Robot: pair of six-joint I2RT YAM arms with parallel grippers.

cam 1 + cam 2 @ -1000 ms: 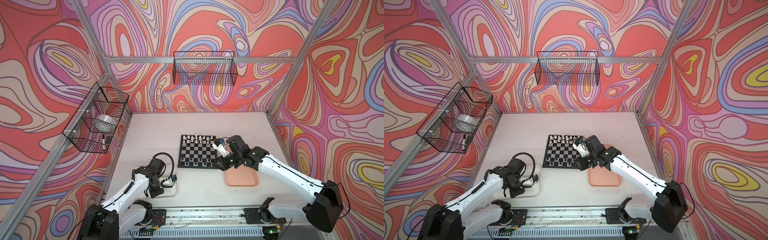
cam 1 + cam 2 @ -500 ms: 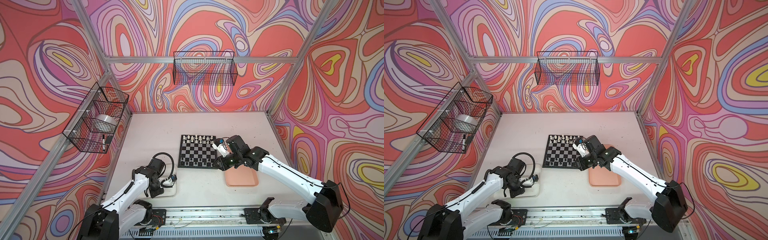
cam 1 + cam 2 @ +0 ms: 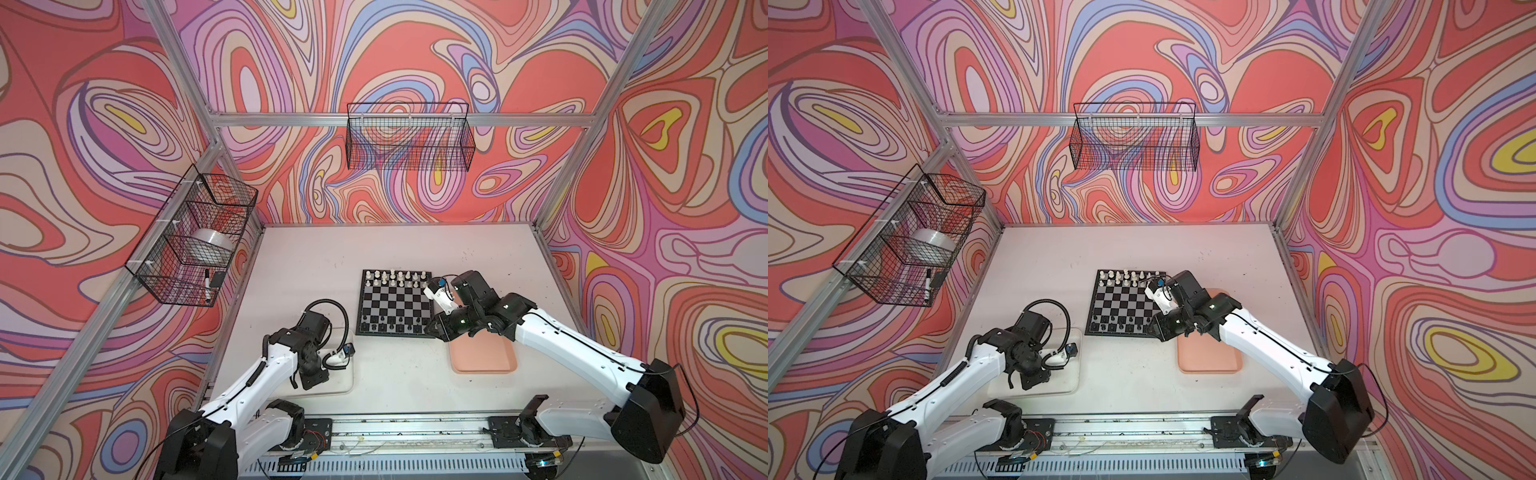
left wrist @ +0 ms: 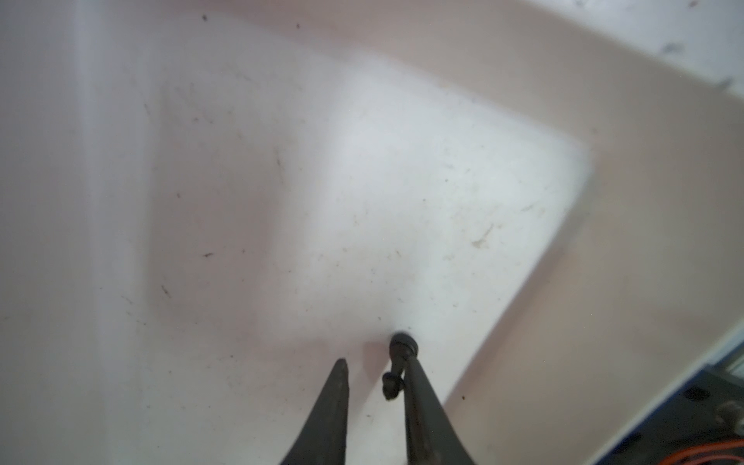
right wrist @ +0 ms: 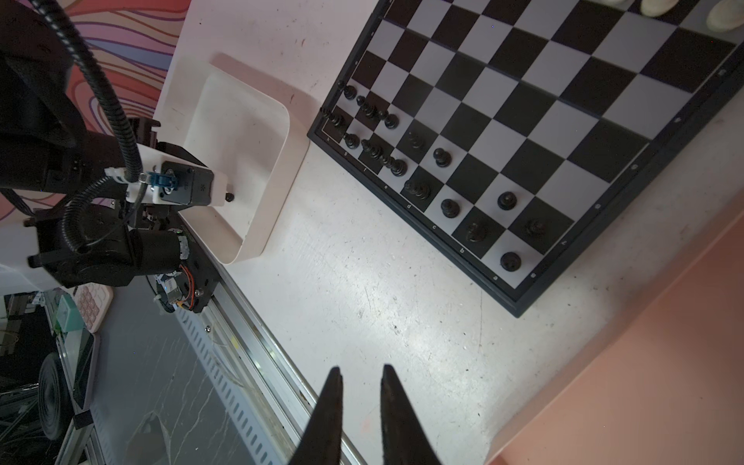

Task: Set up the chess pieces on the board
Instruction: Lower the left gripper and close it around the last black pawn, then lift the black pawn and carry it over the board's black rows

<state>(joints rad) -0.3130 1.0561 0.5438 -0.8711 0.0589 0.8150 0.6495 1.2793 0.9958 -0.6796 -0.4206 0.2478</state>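
Board [image 3: 392, 305], centre of both top views. Black chess pieces [image 5: 441, 157] on it: 15 counted, eight in the near-edge row and seven in the next. White chess pieces [image 3: 400, 279] stand in two rows at the far edge, too small to count. Border letters a–h are readable.

One black pawn [image 4: 396, 362] sits in the single white tray [image 4: 362, 181], lower left of the board. It leans on one finger of the left end effector [image 4: 376, 362], whose fingers are slightly spread and not pinching it.

Right end effector [image 5: 362, 372]: narrow gap, nothing between, over the tabletop [image 5: 402, 302] beside the single pink tray [image 3: 484, 357].

The board [image 3: 394, 305] lies between a left tray [image 3: 344, 384] and a right tray [image 3: 484, 358], with pieces [image 3: 385, 274] lined along its near and far edges.
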